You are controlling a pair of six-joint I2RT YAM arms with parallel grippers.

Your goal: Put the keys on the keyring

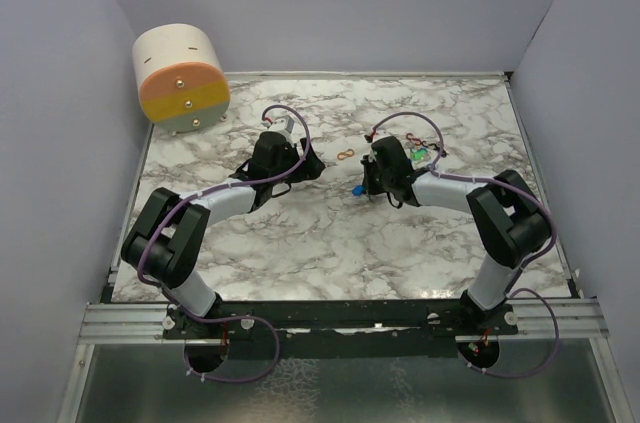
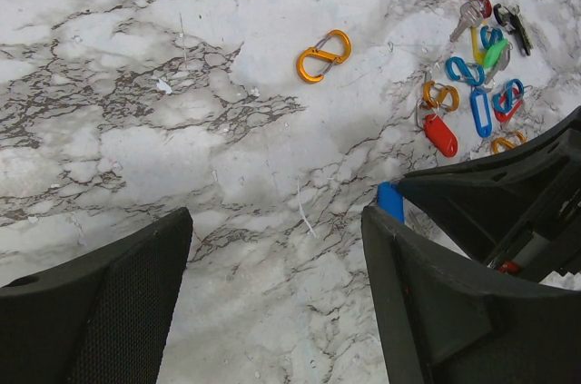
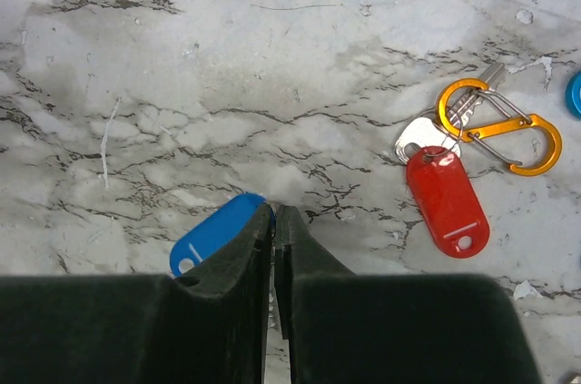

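Right gripper [image 3: 274,213], fingers pressed together, half hides a blue key tag [image 3: 211,237].

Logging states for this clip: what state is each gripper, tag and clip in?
left gripper: open, empty.
right gripper: shut, tip against blue tag.
blue tag: partly hidden beneath that gripper.
lone orange clip: closed, lying loose.
red tag: flat, touching silver key.
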